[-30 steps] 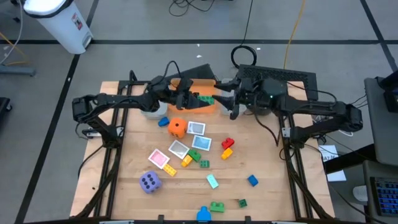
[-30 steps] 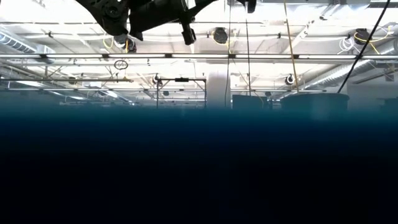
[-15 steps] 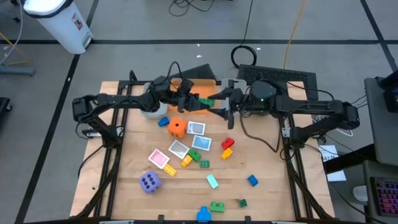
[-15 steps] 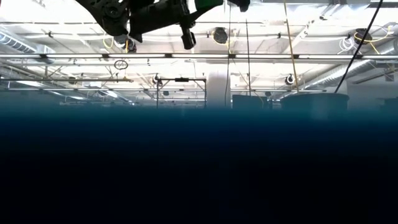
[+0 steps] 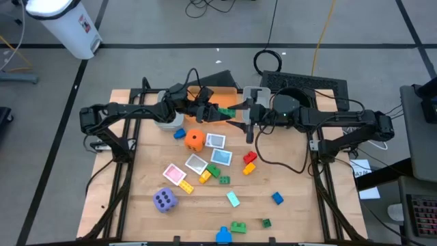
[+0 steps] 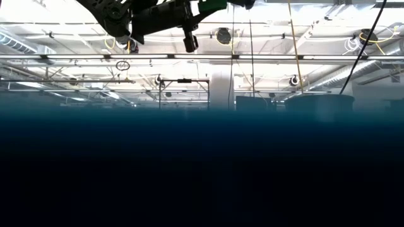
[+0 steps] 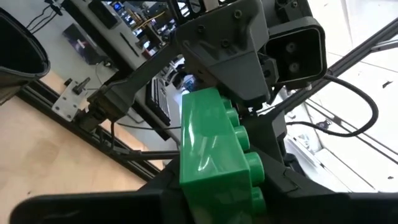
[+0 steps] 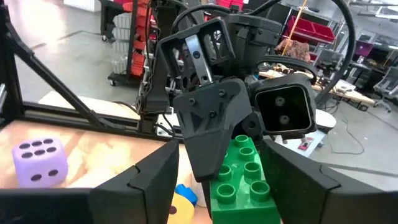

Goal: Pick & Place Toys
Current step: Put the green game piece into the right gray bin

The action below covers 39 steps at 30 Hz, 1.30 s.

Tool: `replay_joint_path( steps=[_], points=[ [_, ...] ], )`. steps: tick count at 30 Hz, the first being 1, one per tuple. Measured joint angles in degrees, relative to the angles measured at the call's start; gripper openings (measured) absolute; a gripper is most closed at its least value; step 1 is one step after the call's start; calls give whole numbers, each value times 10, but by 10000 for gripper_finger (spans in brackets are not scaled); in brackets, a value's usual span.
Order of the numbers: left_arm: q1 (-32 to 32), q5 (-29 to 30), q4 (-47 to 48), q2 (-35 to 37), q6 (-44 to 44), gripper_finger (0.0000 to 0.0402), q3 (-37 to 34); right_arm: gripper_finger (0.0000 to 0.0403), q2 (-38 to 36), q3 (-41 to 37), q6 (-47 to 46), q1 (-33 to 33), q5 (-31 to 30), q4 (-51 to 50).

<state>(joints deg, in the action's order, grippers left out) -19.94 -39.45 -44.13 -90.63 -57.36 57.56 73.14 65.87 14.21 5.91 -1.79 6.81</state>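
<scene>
A green brick hangs over the orange bin at the table's far middle, with my left gripper shut on it. My right gripper meets it from the right. It is open, with a finger on each side of the brick's free end. On the table lie the orange die, the purple die, several picture cards and scattered small bricks. My left gripper pinches the green brick's near end between its two fingers, coming about level from the table's left. The brick sticks out past the fingers toward the other gripper, studs to one side, lifted clear above the bin. I cannot tell whether my right gripper's fingers touch the brick.
A pale bin sits under the left arm and a dark object lies behind the orange bin. Loose bricks lie toward the near edge and the right. A black cable droops from the right arm over the table.
My right gripper has moved toward the table's left, up to my left gripper, and has rolled about its own axis. Its fingers now stand around the green brick's free end. The brick has stayed in place.
</scene>
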Motion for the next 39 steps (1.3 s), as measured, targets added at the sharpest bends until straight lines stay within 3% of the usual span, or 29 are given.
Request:
replay_joint_path(
  steps=[7, 12, 22, 27, 33, 39],
  points=[
    [0, -8, -1, 0, -1, 111, 0, 216, 0, 0, 17, 0, -42, -16],
    [0, -10, -7, 2, -2, 94, 2, 213, 2, -2, 19, 4, -72, -32],
    [1, -11, -5, 1, -4, 116, 2, 210, 1, -2, 20, 3, -69, -10],
    [2, -15, -3, 1, -4, 97, 2, 207, 1, -2, 20, 4, -43, -5],
    [1, -15, -2, 1, -4, 98, 2, 188, 1, -2, 20, 4, -41, -6],
    [1, -13, -2, 1, -4, 119, 1, 143, 1, -2, 20, 4, -40, -6]
  ],
)
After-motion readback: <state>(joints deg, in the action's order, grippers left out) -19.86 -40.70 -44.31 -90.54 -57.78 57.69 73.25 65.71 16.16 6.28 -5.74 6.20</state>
